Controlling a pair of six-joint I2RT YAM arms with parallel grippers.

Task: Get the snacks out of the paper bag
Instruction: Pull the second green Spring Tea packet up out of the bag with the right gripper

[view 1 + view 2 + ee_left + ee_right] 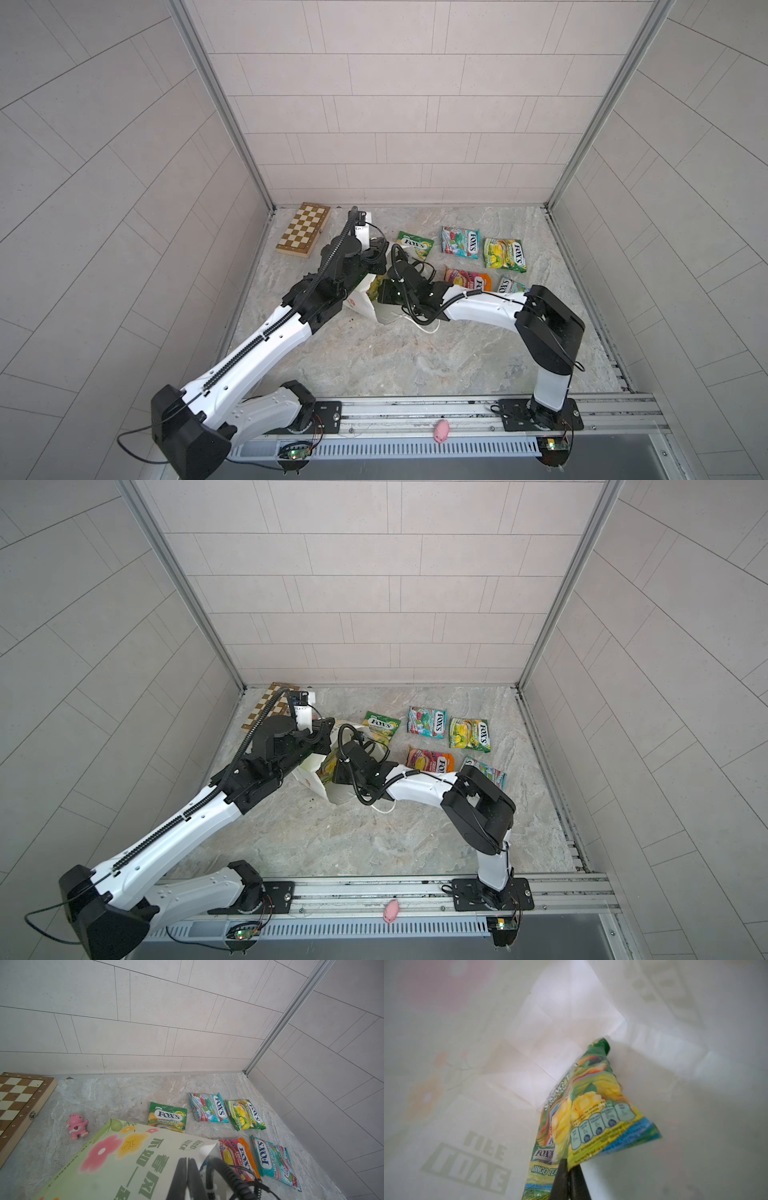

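The white paper bag [360, 302] [309, 778] lies on its side mid-table, its flowered green panel [124, 1157] facing up. My left gripper [187, 1160] [375, 252] is shut on that panel's rim. My right gripper [569, 1164] reaches inside the bag [467, 1064], shut on the edge of a yellow-green mango packet [591, 1115] [376, 286]. Several more snacks lie flat to the right of the bag: a dark green one [415, 245], a teal one [460, 242], a yellow-green one [504, 254], an orange-pink one [467, 279] and another teal one [512, 286].
A wooden chessboard box [303, 235] lies at the back left. A small pink toy [77, 1126] stands between it and the bag. Another pink toy [440, 430] sits on the front rail. Tiled walls close in the back and both sides.
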